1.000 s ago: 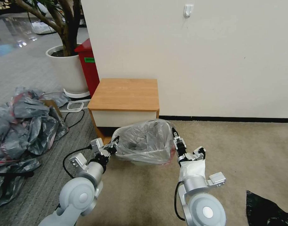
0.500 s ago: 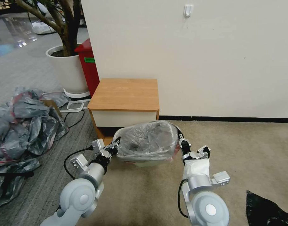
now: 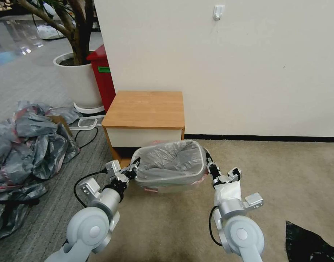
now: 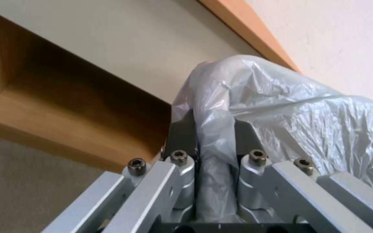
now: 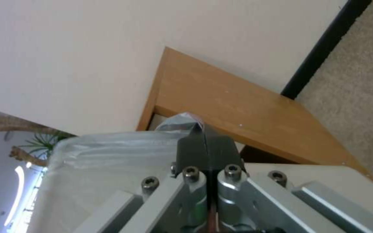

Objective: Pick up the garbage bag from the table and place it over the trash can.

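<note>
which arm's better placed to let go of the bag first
Probably right. The right gripper pinches only a thin edge of the garbage bag, already low beside the trash can rim; the left gripper grips a thicker bunched fold.

Silver-grey arms w/ round joints, black cables, hex screws, dark fingertips [image 5: 206, 149].

the garbage bag [image 3: 169, 162] is translucent grey, crinkled, with a pink-red edge. the trash can [image 3: 170, 188] under it is cream-beige. the table [image 3: 145, 109] has an orange-brown wood-grain top and a cream-white front. the left gripper [image 3: 132, 169] and right gripper [image 3: 209, 163] are silver with black fingers.
</note>
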### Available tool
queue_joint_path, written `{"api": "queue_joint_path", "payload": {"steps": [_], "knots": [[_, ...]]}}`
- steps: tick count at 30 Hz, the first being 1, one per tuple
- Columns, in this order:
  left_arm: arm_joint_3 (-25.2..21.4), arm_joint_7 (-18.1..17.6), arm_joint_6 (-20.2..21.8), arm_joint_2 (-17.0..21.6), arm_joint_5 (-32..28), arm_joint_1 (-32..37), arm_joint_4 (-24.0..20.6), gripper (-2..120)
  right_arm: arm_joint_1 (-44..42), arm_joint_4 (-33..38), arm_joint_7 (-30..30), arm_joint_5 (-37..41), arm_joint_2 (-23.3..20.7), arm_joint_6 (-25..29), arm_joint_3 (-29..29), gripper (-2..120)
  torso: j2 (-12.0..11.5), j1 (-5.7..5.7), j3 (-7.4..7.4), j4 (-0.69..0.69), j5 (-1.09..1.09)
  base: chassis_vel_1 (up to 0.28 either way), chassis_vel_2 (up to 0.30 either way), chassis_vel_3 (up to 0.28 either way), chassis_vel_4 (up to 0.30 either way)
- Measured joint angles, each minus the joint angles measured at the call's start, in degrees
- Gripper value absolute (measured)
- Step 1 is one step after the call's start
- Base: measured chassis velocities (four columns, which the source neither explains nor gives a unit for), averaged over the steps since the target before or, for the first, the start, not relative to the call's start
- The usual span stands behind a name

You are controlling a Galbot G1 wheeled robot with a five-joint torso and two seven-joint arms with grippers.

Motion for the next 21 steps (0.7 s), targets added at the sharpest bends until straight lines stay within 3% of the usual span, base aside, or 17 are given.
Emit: {"api": "queue_joint_path", "payload": {"steps": [21], "knots": [[-1.20, -0.02, 0.00, -0.09, -3.49, 0.40, -1.85, 10, 0.16, -6.33, -2.85, -4.92, 0.14, 0.16, 0.18, 0, 0.00, 0.00, 0.00, 0.00, 0.00, 0.000, 0.000, 0.000, 0.000]]}}
